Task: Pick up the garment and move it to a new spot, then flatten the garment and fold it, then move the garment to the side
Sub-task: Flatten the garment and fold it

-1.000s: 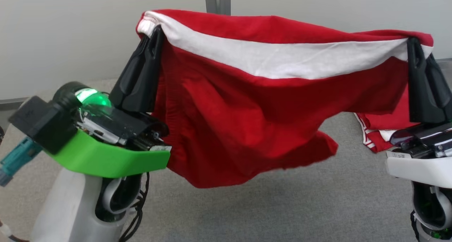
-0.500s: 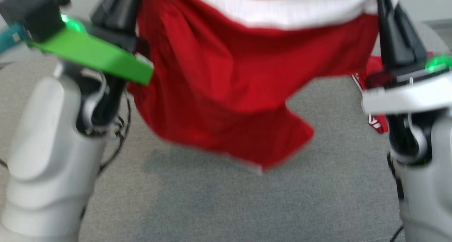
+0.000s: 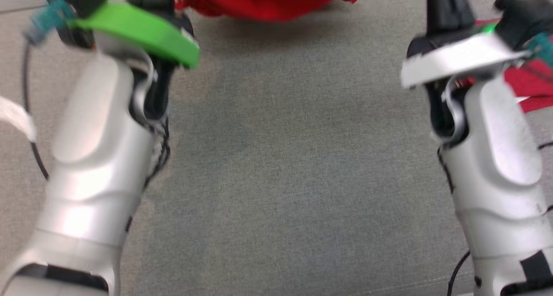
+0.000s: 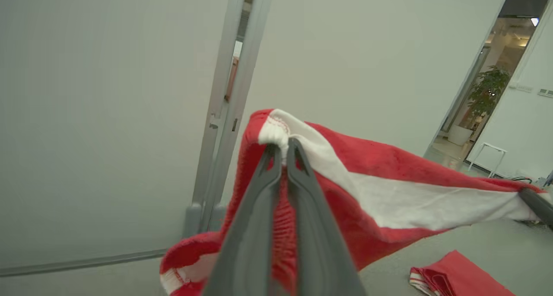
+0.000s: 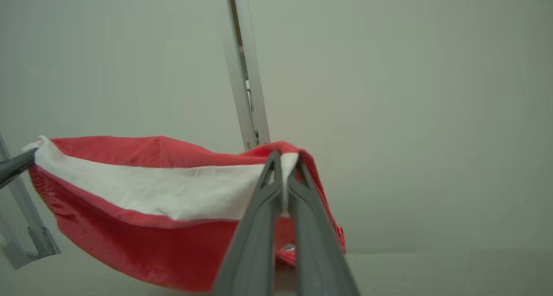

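The garment (image 4: 389, 192) is red with a broad white band. It hangs stretched in the air between my two grippers. My left gripper (image 4: 283, 147) is shut on one bunched end of the white band. My right gripper (image 5: 285, 160) is shut on the other end of the band. In the head view just the garment's lower red edge (image 3: 268, 2) shows at the top, with my left forearm (image 3: 99, 157) and right forearm (image 3: 497, 157) rising on either side. The fingertips are cut off by the top of that view.
Grey carpeted surface (image 3: 293, 157) lies below the arms. A second folded red and white cloth (image 4: 453, 276) lies on it to the right, also red cloth (image 3: 529, 82). A pale wall with a metal post (image 4: 224, 114) stands ahead; an open doorway (image 4: 488, 93) is at the right.
The head view has swung downward, so most of the garment has left its top edge. Both grippers keep their hold on the band.
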`<state>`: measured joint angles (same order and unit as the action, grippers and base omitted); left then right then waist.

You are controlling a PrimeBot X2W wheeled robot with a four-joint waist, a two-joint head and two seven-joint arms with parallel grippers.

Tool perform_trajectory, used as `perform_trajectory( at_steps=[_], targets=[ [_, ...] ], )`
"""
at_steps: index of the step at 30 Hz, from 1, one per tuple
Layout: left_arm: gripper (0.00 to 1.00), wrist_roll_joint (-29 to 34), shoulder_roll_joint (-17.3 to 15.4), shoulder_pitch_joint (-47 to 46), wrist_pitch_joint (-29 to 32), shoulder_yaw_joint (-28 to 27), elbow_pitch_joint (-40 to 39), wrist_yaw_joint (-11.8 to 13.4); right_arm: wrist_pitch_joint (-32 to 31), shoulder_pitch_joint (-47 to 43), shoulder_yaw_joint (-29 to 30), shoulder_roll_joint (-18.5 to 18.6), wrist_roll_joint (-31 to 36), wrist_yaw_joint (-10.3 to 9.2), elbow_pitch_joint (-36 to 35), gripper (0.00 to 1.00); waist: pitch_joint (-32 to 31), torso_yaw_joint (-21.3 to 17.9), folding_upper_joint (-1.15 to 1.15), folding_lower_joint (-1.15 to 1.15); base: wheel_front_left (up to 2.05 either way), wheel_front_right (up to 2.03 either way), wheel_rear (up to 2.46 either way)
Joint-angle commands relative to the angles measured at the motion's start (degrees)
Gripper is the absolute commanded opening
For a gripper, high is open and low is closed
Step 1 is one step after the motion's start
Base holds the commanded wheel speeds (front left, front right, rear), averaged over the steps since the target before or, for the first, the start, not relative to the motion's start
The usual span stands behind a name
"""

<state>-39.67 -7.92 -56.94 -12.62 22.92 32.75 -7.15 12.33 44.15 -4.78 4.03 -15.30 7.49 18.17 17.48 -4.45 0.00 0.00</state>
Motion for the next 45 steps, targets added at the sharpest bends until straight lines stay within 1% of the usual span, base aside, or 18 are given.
perform_trajectory(
  at_steps=[1, 5, 8, 12, 18, 24, 28, 31, 34, 36, 41, 44, 45],
  targets=[
    [0.00, -1.1, 0.2, 2.6, -1.1, 1.0, 0.9, -0.4, 1.1, -2.2, -0.6, -0.2, -0.8, 0.01, 1.7, 0.00, 0.6, -0.3, 0.00, 0.00, 0.00, 0.00, 0.00],
    [0.00, -4.6, 0.3, 9.9, -2.4, 3.0, 0.2, -0.4, 2.5, -7.9, -0.9, -0.2, -2.7, 0.01, 4.9, 0.00, 0.3, -0.3, 0.00, 0.00, 0.00, 0.00, 0.00],
    [0.00, -5.9, -0.2, 15.5, -2.6, 2.2, -3.9, -0.4, 2.9, -12.0, -0.5, -0.2, -4.5, 0.01, 3.8, 0.00, -0.6, -0.3, 0.00, 0.00, 0.00, 0.00, 0.00],
    [0.00, -5.2, 0.1, 24.1, -2.6, -1.0, -12.0, -0.4, 2.9, -18.5, 1.1, -0.3, -5.3, 0.01, -2.4, 0.00, -3.1, -0.1, 0.00, 0.00, 0.00, 0.00, 0.00],
    [0.00, -2.3, 1.2, 37.1, -2.6, -3.4, -22.8, -0.4, 2.9, -30.2, 3.6, -0.6, -5.9, 0.01, -12.7, 0.00, -9.1, 0.5, 0.00, 0.00, 0.00, 0.00, 0.00],
    [0.00, -0.8, 2.4, 49.0, -2.6, -4.5, -30.9, -0.4, 2.3, -41.9, 4.7, -0.8, -5.6, 0.01, -21.8, 0.00, -14.4, 0.6, 0.00, 0.00, 0.00, 0.00, 0.00],
    [0.00, -0.5, 2.9, 56.0, -2.6, -4.6, -35.0, -0.4, -0.8, -48.6, 6.2, -1.0, -4.7, 0.01, -27.7, 0.00, -15.6, 0.7, 0.00, 0.00, 0.00, 0.00, 0.00],
    [0.00, -0.7, 3.1, 59.6, -2.6, -3.2, -35.5, -0.4, -3.2, -51.8, 7.0, -1.1, -5.0, 0.01, -30.4, 0.00, -15.3, 0.9, 0.00, 0.00, 0.00, 0.00, 0.00],
    [0.00, -0.2, 3.3, 60.9, -2.6, -2.1, -34.0, -0.3, -4.5, -52.5, 7.4, -1.1, -5.5, 0.01, -30.1, 0.00, -14.1, 1.5, 0.00, 0.00, 0.00, 0.00, 0.00],
    [0.00, -1.2, 3.7, 61.1, -2.6, -1.9, -32.7, 0.3, -5.1, -51.5, 7.6, -1.1, -5.2, 0.01, -28.5, 0.00, -13.0, 2.1, 0.00, 0.00, 0.00, 0.00, 0.00],
    [0.00, -4.7, 4.5, 58.3, 0.0, -0.4, -27.5, 1.8, -7.0, -45.7, 7.6, -1.0, -3.4, 0.01, -22.5, 0.00, -9.8, 3.7, 0.00, 0.00, 0.00, 0.00, 0.00],
    [0.00, -6.8, 4.7, 55.9, 0.8, 0.0, -25.1, 3.3, -8.1, -40.4, 7.6, 0.7, -2.4, 0.01, -18.2, 0.00, -7.8, 5.2, 0.00, 0.00, 0.00, 0.00, 0.00],
    [0.00, -7.8, 4.8, 54.8, 0.8, 0.1, -24.3, 4.2, -8.6, -38.1, 7.1, 1.5, -2.0, 0.01, -16.3, 0.00, -7.2, 5.8, 0.00, 0.00, 0.00, 0.00, 0.00]
  ],
)
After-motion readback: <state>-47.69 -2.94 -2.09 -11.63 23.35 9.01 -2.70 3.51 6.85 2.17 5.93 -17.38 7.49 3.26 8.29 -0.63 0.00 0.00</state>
